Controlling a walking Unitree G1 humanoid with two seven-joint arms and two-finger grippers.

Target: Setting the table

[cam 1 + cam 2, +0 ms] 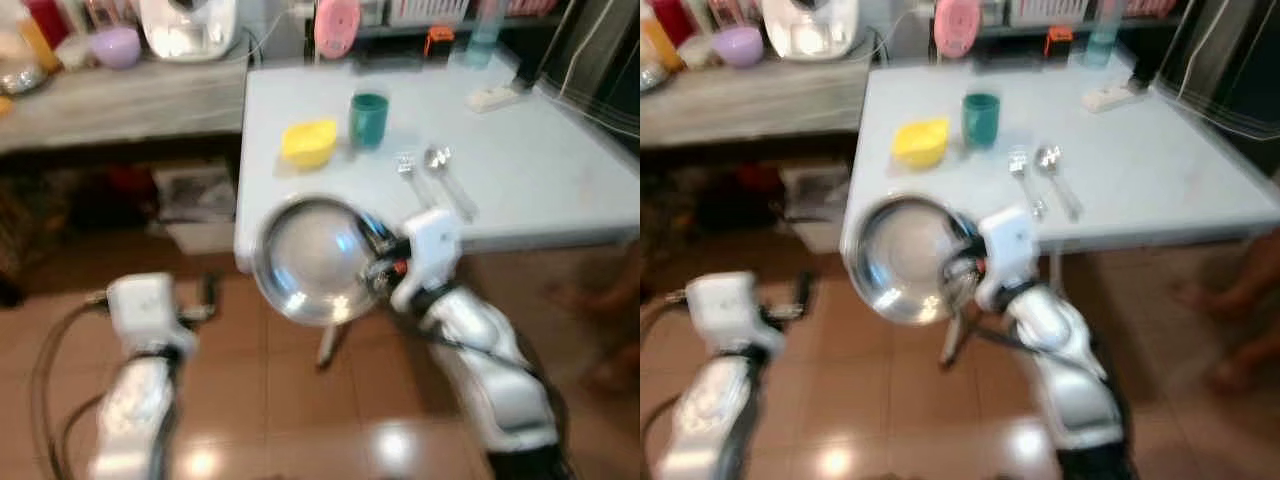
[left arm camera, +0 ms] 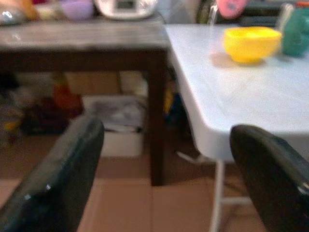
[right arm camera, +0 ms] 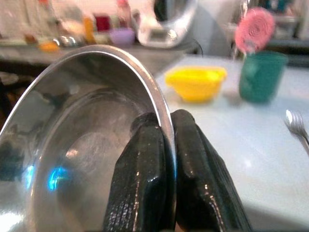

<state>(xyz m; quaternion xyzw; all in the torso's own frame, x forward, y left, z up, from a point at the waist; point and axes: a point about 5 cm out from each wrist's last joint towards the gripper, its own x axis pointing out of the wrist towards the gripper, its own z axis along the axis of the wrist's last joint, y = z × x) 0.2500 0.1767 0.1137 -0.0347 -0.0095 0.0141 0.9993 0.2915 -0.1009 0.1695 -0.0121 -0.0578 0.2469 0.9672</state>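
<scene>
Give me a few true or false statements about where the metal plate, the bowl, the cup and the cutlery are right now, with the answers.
1. The right gripper pinches the rim of the steel plate. True.
2. The plate lies flat in the middle of the white table. False: it is held at the table's near edge.
3. The yellow bowl sits beside the green cup. True.
4. The left gripper holds the fork. False: its jaws are open and empty; the fork lies on the table by the spoon.

Head cameras looked down over the white table (image 1: 540, 180); the left wrist camera faced its edge from low; the right wrist camera sat near, sharing the yellow bowl (image 3: 195, 82)
</scene>
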